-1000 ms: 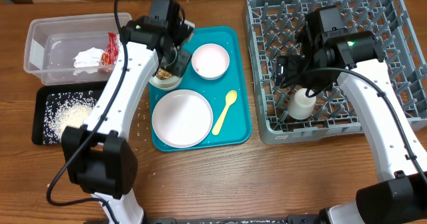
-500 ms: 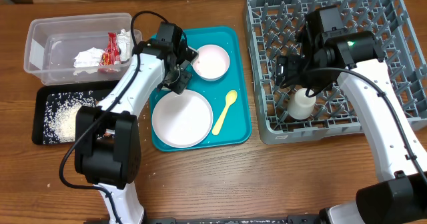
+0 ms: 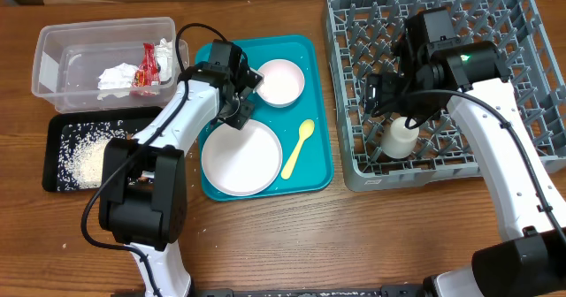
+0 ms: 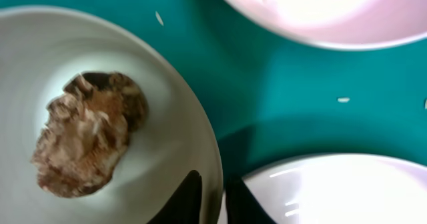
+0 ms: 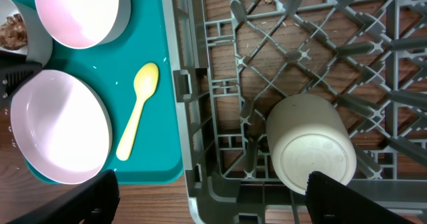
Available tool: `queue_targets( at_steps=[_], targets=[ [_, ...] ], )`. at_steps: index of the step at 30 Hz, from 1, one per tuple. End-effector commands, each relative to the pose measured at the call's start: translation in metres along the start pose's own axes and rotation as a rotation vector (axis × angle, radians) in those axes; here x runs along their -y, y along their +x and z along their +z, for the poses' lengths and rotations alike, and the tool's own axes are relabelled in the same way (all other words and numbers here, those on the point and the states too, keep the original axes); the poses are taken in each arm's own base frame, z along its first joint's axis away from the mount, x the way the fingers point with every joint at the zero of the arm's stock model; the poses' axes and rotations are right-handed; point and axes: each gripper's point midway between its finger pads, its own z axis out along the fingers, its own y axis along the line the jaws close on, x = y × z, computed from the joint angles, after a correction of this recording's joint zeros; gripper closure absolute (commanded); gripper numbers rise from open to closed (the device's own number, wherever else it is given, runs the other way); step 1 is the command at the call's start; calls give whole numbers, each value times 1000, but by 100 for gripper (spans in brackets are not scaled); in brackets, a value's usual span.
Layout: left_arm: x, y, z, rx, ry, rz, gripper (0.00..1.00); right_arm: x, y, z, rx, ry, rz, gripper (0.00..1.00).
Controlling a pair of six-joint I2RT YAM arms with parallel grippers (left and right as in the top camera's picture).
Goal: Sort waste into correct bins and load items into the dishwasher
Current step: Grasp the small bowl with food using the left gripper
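My left gripper [image 4: 215, 194] is shut on the rim of a small white bowl [image 4: 167, 117] that holds the brown crumbly lump [image 4: 83, 141]. In the overhead view the gripper [image 3: 235, 101] covers this bowl on the teal tray [image 3: 314, 58]. The second bowl [image 3: 279, 80], the plate [image 3: 240, 157] and the yellow spoon [image 3: 298, 148] lie on that tray. My right gripper [image 5: 212, 184] is open and empty above the grey rack [image 3: 531, 111], where the white cup [image 5: 310, 144] stands upside down. The sausage-like stick is out of view.
The clear tub [image 3: 53, 58] at the back left holds the napkin [image 3: 115, 76] and the red wrapper [image 3: 144, 70]. The black tray [image 3: 55, 147] in front of it holds rice [image 3: 88, 156]. A few grains lie on the wood beside the teal tray.
My left arm has swung down and its gripper has come down to the bowl with the lump. The right arm has not moved.
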Motion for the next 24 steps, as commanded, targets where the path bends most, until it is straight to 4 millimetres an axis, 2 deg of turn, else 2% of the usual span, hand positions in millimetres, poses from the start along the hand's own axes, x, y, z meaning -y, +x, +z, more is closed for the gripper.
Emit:
queue_targets(
  at_steps=[1,6,7,11,13,18,21,22,24],
  targets=[
    [3,-4,2,18,15,-8,86,-4,-5,-10,35,-16,-7,9],
    [2,-6,3,26,10,-8,87,-4,-5,-10,34,-16,-7,9],
    [2,-6,3,25,10,-8,96,-4,-5,-10,35,-16,-7,9],
    [1,-9,0,30,7,-35,96,-4,-4,-10,32,-15,-6,9],
    [-2,-14,-9,37,4,-72,96,-4,-3,-10,28,-14,-5,9],
    [-10,-43,-57,87,-8,-117,96,-4,-4,-10,29,-14,-6,9],
    [-15,-63,-97,125,-13,-125,96,-4,-4,-10,30,-14,-6,9],
    [-17,-71,-121,142,-16,-139,96,-4,-4,-10,30,-14,-6,9],
    [-19,-76,-146,156,-19,-162,96,-4,-4,-10,30,-14,-6,9]
  ],
)
